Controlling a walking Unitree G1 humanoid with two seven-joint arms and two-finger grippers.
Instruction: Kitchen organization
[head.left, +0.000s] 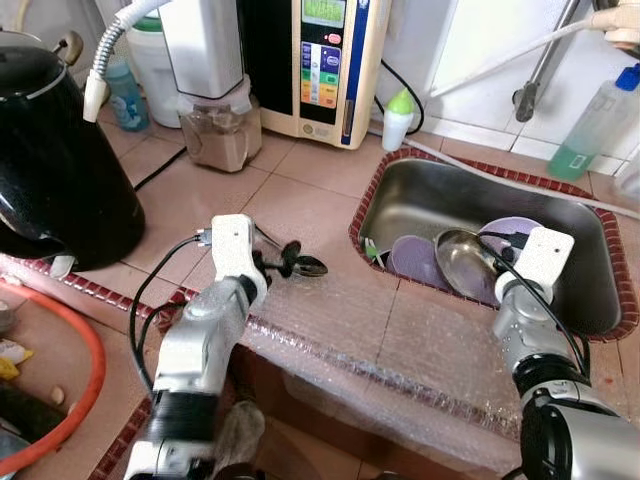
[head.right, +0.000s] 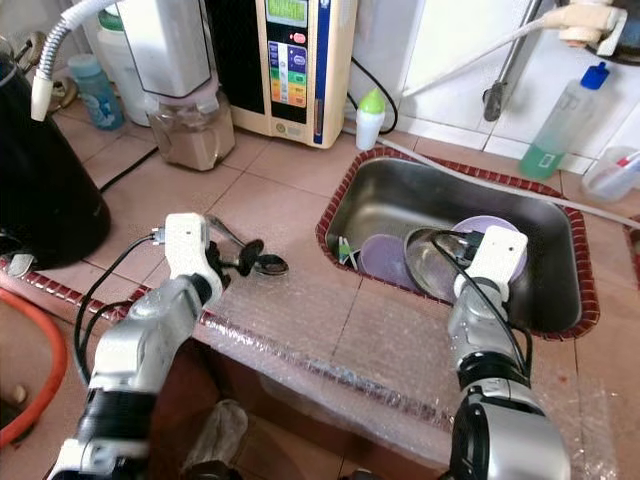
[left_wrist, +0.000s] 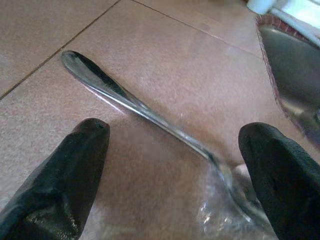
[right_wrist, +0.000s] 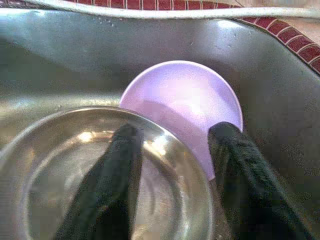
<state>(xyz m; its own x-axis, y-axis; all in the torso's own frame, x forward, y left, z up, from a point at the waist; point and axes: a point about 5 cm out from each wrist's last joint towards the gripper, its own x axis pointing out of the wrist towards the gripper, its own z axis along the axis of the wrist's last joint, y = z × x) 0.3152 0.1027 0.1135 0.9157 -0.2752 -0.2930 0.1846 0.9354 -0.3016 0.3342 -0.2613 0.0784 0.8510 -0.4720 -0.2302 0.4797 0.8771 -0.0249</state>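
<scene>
A metal spoon (head.left: 303, 265) (left_wrist: 135, 107) lies on the tiled counter just left of the sink (head.left: 440, 168). My left gripper (head.left: 283, 263) (left_wrist: 175, 170) is low over it, open, one finger on each side of the handle. In the sink a steel bowl (head.left: 463, 262) (right_wrist: 65, 165) leans among purple plates (head.left: 415, 260) (right_wrist: 185, 95). My right gripper (head.left: 498, 245) (right_wrist: 175, 165) reaches down into the sink, open, astride the bowl's rim: one finger inside the bowl, the other outside over a purple plate.
A black kettle (head.left: 50, 160) stands at the left, a jar of brown powder (head.left: 220, 132) and a white appliance (head.left: 320, 60) at the back. A green-capped bottle (head.left: 397, 120) sits by the sink corner. Bubble wrap (head.left: 400, 350) covers the counter's front edge.
</scene>
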